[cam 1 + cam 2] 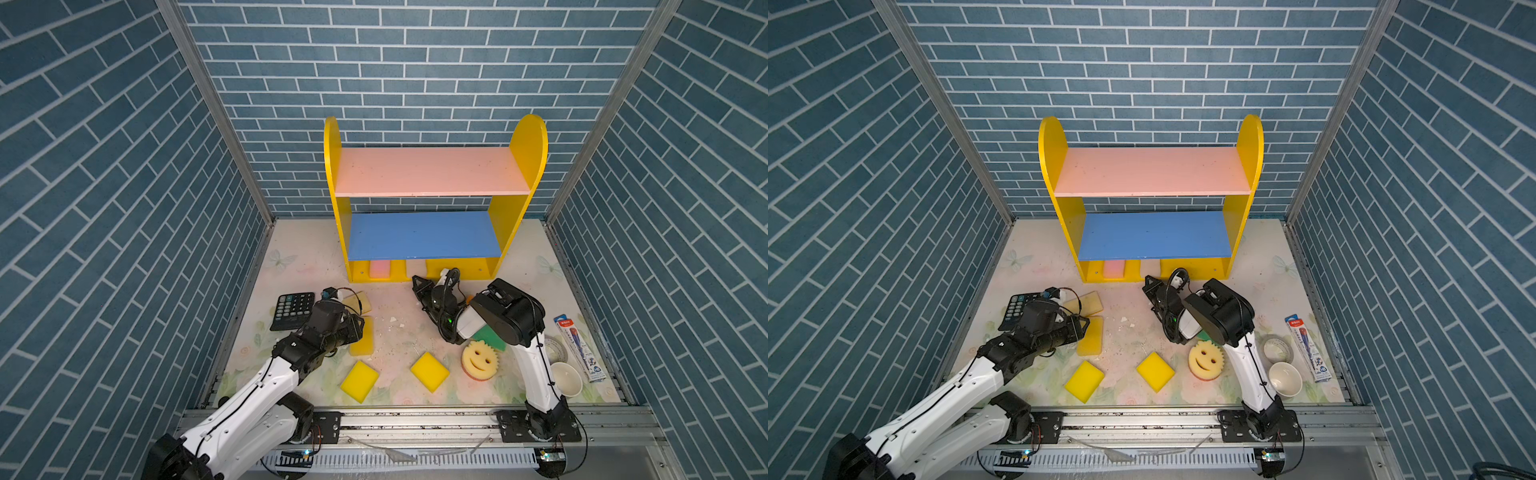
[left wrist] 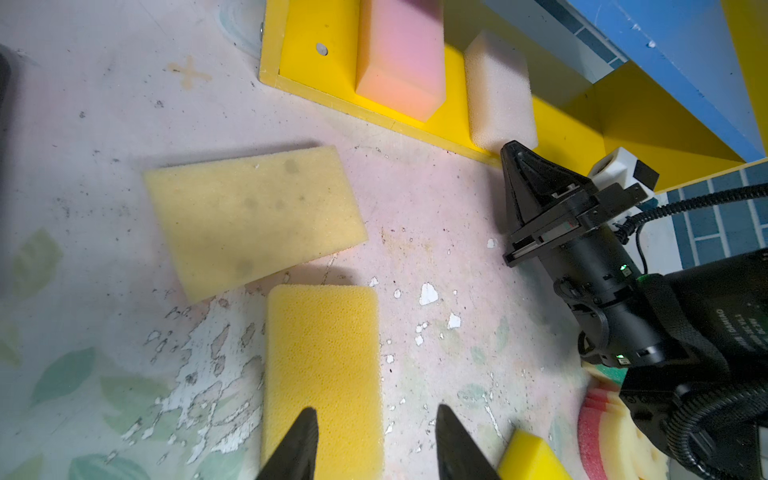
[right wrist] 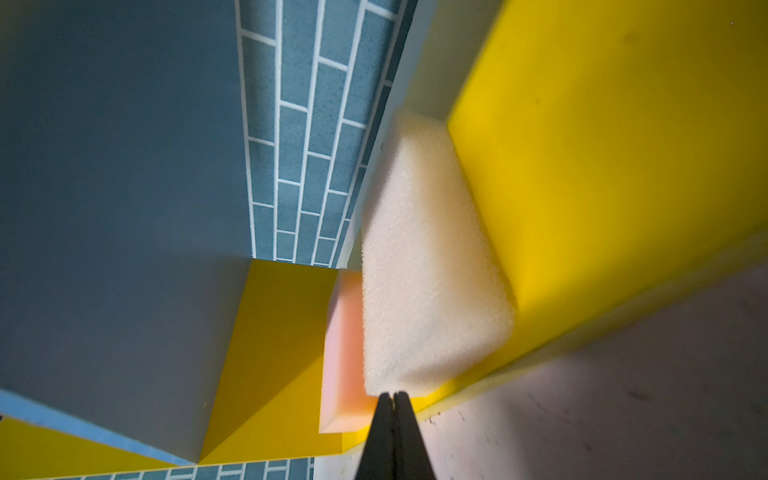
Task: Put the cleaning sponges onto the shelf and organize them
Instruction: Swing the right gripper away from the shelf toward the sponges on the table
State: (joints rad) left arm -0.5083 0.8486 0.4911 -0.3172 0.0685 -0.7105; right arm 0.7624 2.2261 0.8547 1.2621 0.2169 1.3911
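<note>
whitish foam sponge [image 3: 432, 257] stands on yellow wooden shelf base [image 2: 316, 83]; right jaws closed, empty, just beside it; left jaws open over yellow rectangular sponge [image 2: 324, 353].

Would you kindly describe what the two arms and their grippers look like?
The left arm and right arm have white shells, black joints and thin black cables alongside. The left gripper and right gripper have black, tapered, pointed jaws.

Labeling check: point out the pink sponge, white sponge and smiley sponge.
pink sponge [image 2: 400, 45]: left wrist view, top face.
white sponge [image 3: 432, 257]: right wrist view, broad face.
smiley sponge [image 1: 480, 359]: a top view, face centre.
</note>
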